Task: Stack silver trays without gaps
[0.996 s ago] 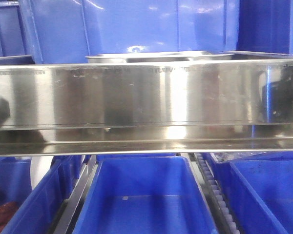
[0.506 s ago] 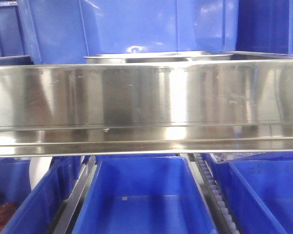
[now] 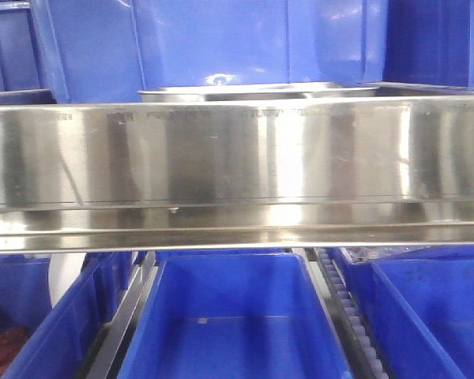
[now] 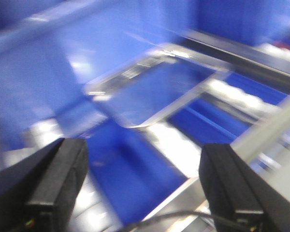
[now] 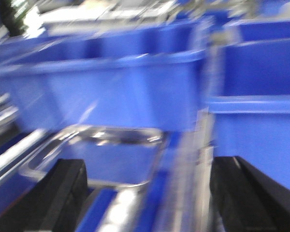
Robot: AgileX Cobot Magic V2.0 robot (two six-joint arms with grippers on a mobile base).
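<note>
While 1 silver tray (image 3: 257, 92) lies empty behind the shelf rail (image 3: 237, 158), both jaws wide, blue bin (image 3: 221, 272) empty

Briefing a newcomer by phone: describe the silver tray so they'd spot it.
Find the long steel rail spanning the front view. Just behind its top edge sits the silver tray: shallow and shiny, unlike the deep blue bins behind it.

Front view sharp, glare streak on steel rail (image 3: 288, 158); wrist views motion-blurred, silver tray (image 4: 150, 89) smeared.
</note>
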